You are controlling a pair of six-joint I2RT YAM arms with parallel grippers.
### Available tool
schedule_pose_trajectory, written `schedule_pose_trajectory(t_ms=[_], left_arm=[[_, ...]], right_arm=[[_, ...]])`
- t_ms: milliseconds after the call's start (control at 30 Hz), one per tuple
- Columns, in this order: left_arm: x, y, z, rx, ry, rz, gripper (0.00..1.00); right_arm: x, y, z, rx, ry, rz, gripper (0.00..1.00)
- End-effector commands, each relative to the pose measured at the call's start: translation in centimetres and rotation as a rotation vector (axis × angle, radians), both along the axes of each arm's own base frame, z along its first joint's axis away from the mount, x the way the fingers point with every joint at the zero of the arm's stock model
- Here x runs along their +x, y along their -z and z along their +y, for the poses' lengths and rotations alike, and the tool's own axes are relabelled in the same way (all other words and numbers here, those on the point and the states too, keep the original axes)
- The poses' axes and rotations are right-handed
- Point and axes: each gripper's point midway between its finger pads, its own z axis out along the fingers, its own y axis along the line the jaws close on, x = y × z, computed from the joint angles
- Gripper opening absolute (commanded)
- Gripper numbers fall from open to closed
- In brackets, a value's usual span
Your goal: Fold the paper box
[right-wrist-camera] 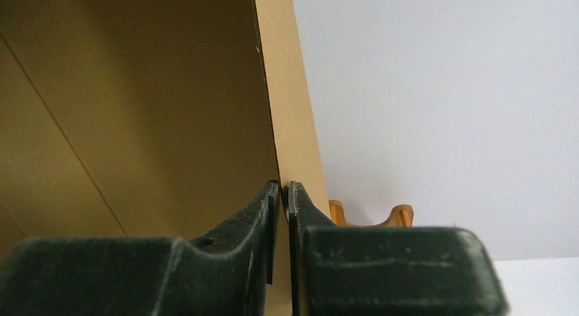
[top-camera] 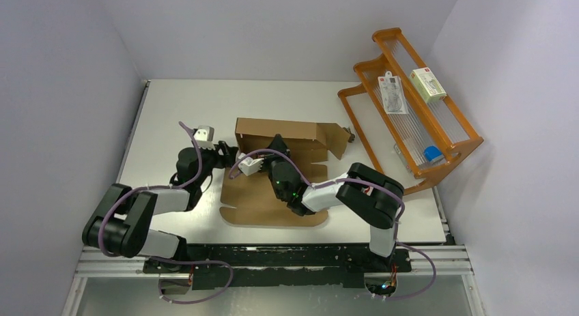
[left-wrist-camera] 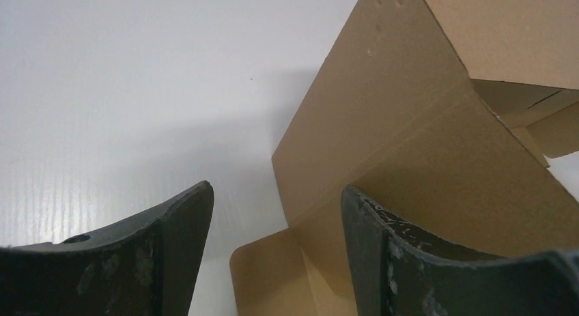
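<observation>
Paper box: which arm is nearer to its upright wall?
Right. The right arm has its jaws shut on the paper box wall's edge; the left arm sits beside the wall's left end, jaws open.

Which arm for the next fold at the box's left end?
Left. The left gripper is open beside that end of the box; the right gripper is shut on the upright wall, likely holding it up.

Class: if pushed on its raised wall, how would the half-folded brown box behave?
The paper box probably hinges at its creases; panels look flat and stiff. The raised wall may flop back if the right hand pinching it lets go.
</observation>
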Motion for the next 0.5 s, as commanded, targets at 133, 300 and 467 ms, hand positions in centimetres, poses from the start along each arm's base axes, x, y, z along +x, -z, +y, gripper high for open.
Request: schedule_pose_trajectory(t_ms=[133,300,467], left_arm=[[1.1,-3.5,-3.0,-0.062,0.128,-0.172,0.75],[0.6,-4.6,-3.9,-0.08,0.163,-0.254,0.75],[0.0,-4.4,-4.6,-0.073,0.198,-0.282,0.76]], right_arm=[[-0.3,1.4,0.9,-0.008,-0.05,0.091,0.13],[-0.4,1.6,1.1,-0.012,-0.058,0.115,0.13],[-0.4,2.0,1.0,-0.012,-0.065,0.157,0.13]])
